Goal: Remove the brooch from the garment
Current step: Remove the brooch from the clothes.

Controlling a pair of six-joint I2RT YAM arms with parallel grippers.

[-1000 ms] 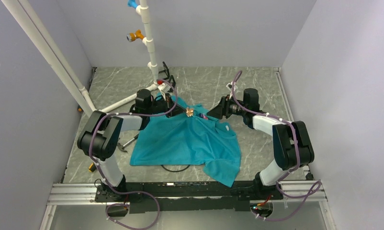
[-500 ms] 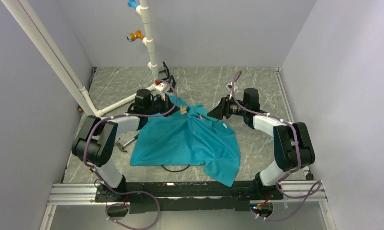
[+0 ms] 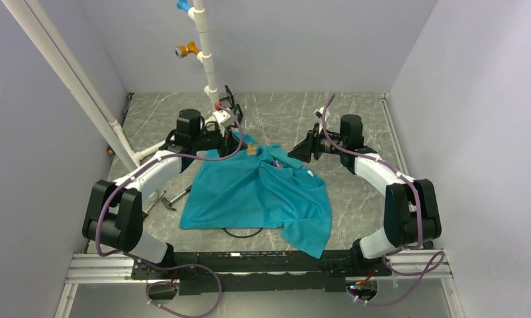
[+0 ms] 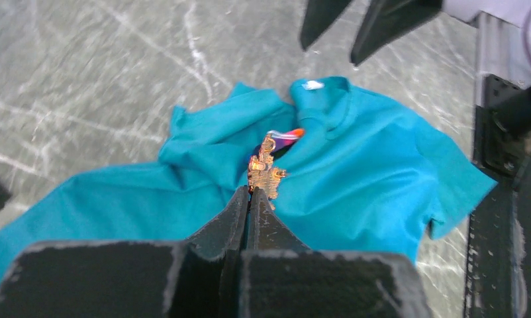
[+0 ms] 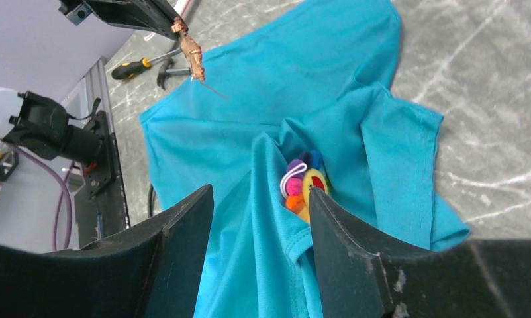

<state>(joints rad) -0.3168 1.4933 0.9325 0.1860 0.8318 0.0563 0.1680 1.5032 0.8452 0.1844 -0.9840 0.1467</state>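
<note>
The teal garment (image 3: 256,195) lies crumpled on the marble table, its collar at the far side. The brooch (image 5: 304,184), a tiny pink, purple and yellow ornament, sits in a fold near the collar (image 4: 284,138). My left gripper (image 4: 251,192) is shut on a small orange-gold metal piece (image 4: 266,173), held just above the cloth with a thin pin sticking out of it (image 5: 191,56). My right gripper (image 5: 259,192) hovers open over the fold. Nothing is between its fingers, and the brooch lies close beside one of them.
A white pipe stand (image 3: 206,59) with orange and blue fittings rises behind the garment. A screwdriver (image 5: 134,66) and a hammer lie left of the cloth. A black cable loop (image 3: 243,232) shows at its near hem. Grey walls close in both sides.
My left gripper has risen and moved slightly left with the orange-gold piece, and its arm has swung outward. The raised cloth near the collar has sunk. My right gripper has barely moved.
</note>
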